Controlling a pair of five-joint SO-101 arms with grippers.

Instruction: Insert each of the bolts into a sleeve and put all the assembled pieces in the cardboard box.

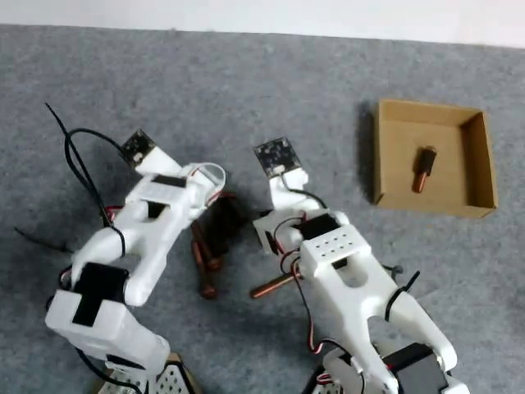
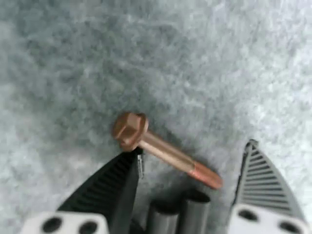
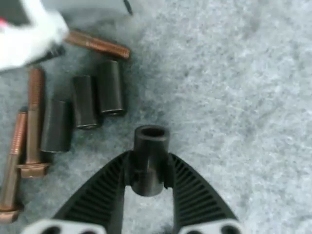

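On the grey felt worktop (image 1: 246, 82), the left end effector (image 2: 195, 148) stands released. Its fingers straddle a copper-coloured hex-head metal bolt (image 2: 165, 153) lying flat between them, the head just beside one fingertip. Two black cylindrical sleeves (image 2: 178, 214) lie close behind that bolt, nearer the wrist. The right end effector (image 3: 148, 163) is clenched on a black tubular sleeve (image 3: 151, 141) whose open bore points out past its fingertips. Three loose black sleeves (image 3: 84, 102) and three spare copper bolts (image 3: 34, 122) lie off to one side of it. Well to its right, the brown cardboard box (image 1: 484, 156) holds one assembled bolt-and-sleeve piece (image 1: 424, 170).
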